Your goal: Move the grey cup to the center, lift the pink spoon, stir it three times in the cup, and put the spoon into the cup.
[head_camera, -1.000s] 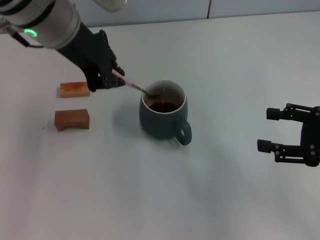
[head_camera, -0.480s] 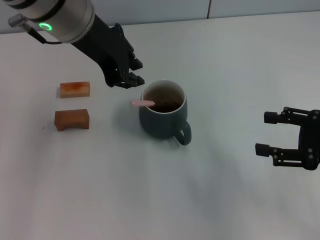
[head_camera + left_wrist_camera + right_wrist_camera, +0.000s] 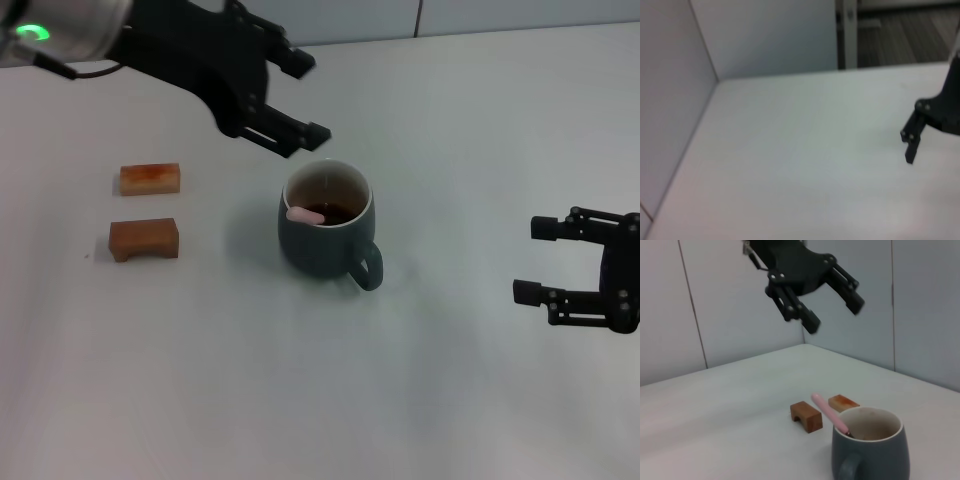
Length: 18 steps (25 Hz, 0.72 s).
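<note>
The grey cup (image 3: 328, 225) stands near the middle of the table with its handle toward me, dark liquid inside. It also shows in the right wrist view (image 3: 871, 446). The pink spoon (image 3: 305, 213) rests inside the cup, its pink handle leaning on the left rim; in the right wrist view the spoon (image 3: 830, 415) sticks out over the rim. My left gripper (image 3: 303, 98) is open and empty, raised above and behind the cup. It shows in the right wrist view (image 3: 835, 307) high over the table. My right gripper (image 3: 535, 260) is open and empty at the right.
Two small orange-brown wooden blocks (image 3: 150, 178) (image 3: 144, 238) lie left of the cup. They show in the right wrist view (image 3: 806, 415) behind the cup. A grey wall runs along the table's far edge.
My left gripper let go of the spoon, which dropped into the cup. The gripper then rose and moved right and back, opening wider. The right arm stayed put.
</note>
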Tool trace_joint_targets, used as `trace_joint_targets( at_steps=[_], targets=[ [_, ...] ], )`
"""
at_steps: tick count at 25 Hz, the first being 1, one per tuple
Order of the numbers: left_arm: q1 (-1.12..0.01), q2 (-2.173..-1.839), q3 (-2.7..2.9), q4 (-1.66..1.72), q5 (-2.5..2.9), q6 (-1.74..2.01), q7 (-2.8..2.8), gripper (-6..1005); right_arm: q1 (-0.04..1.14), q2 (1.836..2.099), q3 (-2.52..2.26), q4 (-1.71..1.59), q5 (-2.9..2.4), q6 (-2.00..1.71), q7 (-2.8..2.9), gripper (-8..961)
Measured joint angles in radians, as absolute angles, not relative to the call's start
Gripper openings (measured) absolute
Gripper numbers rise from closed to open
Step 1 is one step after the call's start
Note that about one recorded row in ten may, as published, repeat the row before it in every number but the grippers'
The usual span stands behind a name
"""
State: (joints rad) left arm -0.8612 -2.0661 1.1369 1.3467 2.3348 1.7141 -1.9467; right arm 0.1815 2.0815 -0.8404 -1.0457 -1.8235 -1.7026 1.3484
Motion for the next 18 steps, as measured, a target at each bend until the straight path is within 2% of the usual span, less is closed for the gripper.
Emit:
trace_joint_targets(
  at_steps=[2,3,4,6,7,9,10,12,13,18],
  targets=[
    [-0.830,-2.063,1.065,1.344,2.260,1.723,-1.905,606,0.184,2.081,-0.837,-1.046,-1.821,-1.703,1.348,793],
    [-0.754,-2.060,0.943,1.342,2.163,1.728,-1.825,663,0.186,2.081,-0.837,-1.046,-1.821,-1.703,1.348,793],
    [-0.729,-2.060,0.908,1.342,2.134,1.729,-1.798,719,0.188,2.082,-0.837,-1.046,-1.820,-1.703,1.348,793],
    [-0.695,-2.058,0.857,1.341,2.096,1.729,-1.765,756,0.193,2.082,-0.836,-1.046,-1.820,-1.703,1.348,793],
    [-0.631,-2.048,0.781,1.318,2.012,1.730,-1.697,775,0.197,2.082,-0.836,-1.046,-1.820,-1.703,1.350,793],
    [-0.590,-2.028,0.743,1.265,1.952,1.731,-1.650,812,0.204,2.083,-0.836,-1.046,-1.819,-1.703,1.353,793],
    [-0.570,-2.017,0.728,1.236,1.928,1.731,-1.630,812,0.208,2.083,-0.836,-1.046,-1.819,-1.703,1.353,793],
    [-0.570,-2.017,0.728,1.236,1.928,1.731,-1.630,812,0.213,2.083,-0.836,-1.046,-1.817,-1.704,1.353,793],
    [-0.526,-1.991,0.713,1.136,1.883,1.729,-1.561,812,0.215,2.084,-0.837,-1.046,-1.809,-1.704,1.352,793],
    [-0.478,-1.988,0.704,1.037,1.868,1.724,-1.452,812,0.229,2.084,-0.848,-1.037,-1.729,-1.702,1.329,793]
  ],
)
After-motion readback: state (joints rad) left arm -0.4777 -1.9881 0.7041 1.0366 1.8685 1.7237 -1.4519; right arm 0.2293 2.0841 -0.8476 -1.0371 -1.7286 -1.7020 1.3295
